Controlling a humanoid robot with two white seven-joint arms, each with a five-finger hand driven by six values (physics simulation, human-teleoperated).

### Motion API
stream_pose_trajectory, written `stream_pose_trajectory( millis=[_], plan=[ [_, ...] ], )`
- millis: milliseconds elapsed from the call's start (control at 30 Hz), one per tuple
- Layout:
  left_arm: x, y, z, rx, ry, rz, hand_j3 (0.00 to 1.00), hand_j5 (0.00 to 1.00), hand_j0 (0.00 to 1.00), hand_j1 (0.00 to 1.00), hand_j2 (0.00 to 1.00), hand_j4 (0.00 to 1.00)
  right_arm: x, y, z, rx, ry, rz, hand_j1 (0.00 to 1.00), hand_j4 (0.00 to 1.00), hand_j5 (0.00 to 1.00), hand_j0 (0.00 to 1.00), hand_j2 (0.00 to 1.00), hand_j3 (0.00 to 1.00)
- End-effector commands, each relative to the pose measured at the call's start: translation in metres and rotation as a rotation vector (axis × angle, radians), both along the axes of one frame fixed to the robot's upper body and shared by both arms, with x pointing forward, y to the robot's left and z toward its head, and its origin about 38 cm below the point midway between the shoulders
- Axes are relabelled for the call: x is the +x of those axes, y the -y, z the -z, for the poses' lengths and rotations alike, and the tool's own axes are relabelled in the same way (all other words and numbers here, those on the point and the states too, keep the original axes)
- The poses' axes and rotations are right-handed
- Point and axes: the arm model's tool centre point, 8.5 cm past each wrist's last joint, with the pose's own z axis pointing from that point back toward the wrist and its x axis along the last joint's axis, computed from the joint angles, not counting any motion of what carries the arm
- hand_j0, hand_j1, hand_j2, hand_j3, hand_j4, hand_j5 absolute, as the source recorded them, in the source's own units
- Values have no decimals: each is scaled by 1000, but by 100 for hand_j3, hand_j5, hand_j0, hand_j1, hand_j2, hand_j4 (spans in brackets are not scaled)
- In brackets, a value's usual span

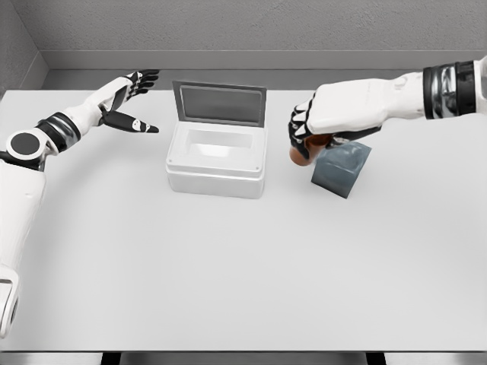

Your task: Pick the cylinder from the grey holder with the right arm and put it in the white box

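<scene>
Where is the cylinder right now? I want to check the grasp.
In the head view the brown cylinder sits right of centre, under the right hand, just left of the grey holder and right of the white box.

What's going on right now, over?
Right hand curled around brown cylinder beside grey holder. Left hand open, idle at far left. White box lid up, path clear.
</scene>
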Motion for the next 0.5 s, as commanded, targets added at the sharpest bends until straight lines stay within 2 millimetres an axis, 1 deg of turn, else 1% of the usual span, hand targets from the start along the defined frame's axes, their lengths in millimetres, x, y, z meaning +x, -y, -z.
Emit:
stream_pose_trajectory(
  millis=[0,33,67,167,233,300,333,367,400,467],
  plan=[
    [0,-2,-2,-3,3,-3,100,100,100,100,100,100,-7,-17,1,3,-7,-52,39,39,39,39,39,39],
    [-1,1,2,22,-7,12,100,100,100,100,100,100,-8,-30,1,1,-10,-80,40,40,40,40,40,40],
    [-1,1,3,29,-10,16,100,100,100,100,100,100,-8,-36,1,-7,-10,-96,40,40,40,40,40,40],
    [-2,-1,3,31,-12,14,100,100,100,100,100,100,-9,-43,1,-10,-9,-111,40,40,40,40,40,40],
    [-2,-2,3,32,-9,14,100,100,100,100,100,100,-8,-53,2,-27,-12,-131,40,40,40,40,40,40],
    [-3,-3,6,29,-17,9,100,100,100,100,100,100,1,-48,0,-25,-9,-100,41,41,41,41,41,41],
    [-3,-3,6,29,-17,9,100,100,100,100,100,100,4,-58,2,-23,-14,-114,41,41,41,41,41,41],
    [-3,-3,7,30,-19,10,100,100,100,100,100,100,7,-64,4,-32,-20,-115,41,41,41,41,41,41],
    [-3,-3,7,30,-17,10,100,100,100,100,100,100,9,-63,5,-33,-20,-110,41,41,41,41,41,41],
    [-3,-3,7,30,-16,11,100,100,100,100,100,100,21,-72,9,-38,-26,-96,41,41,41,41,41,41]
  ],
)
